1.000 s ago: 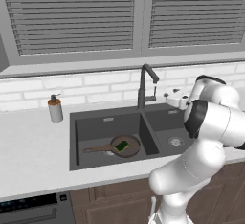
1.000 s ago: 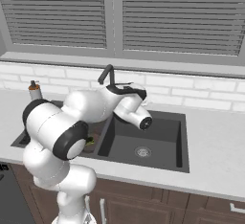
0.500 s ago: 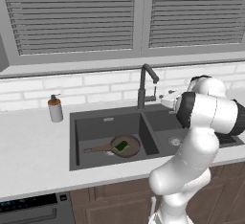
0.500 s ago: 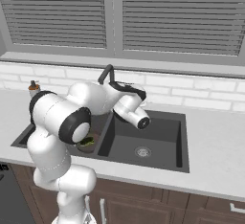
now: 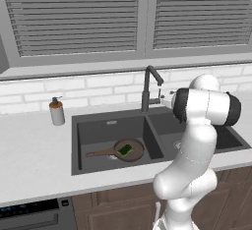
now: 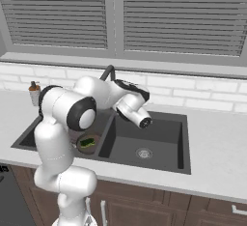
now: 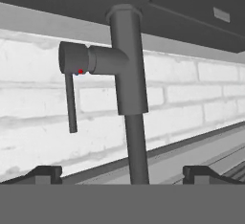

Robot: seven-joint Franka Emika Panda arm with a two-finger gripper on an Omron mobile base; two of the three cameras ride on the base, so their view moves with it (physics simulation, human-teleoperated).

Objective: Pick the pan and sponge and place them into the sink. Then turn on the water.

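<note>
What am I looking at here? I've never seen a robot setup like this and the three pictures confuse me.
It is a simulated kitchen. A white robot arm stands at the counter. Two pictures come from cameras behind it, left and right. The third comes from its hand: the gripper, open and holding nothing, points at the dark faucet and its thin lever, seen upside down. In the sink, the left basin holds the pan with the green sponge on it. A soap dispenser stands on the counter. No water runs.

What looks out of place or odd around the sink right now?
Nothing stands out. The pan lies flat in the left basin of the sink with the sponge on it. No water runs from the faucet, and the soap dispenser stands upright.
</note>
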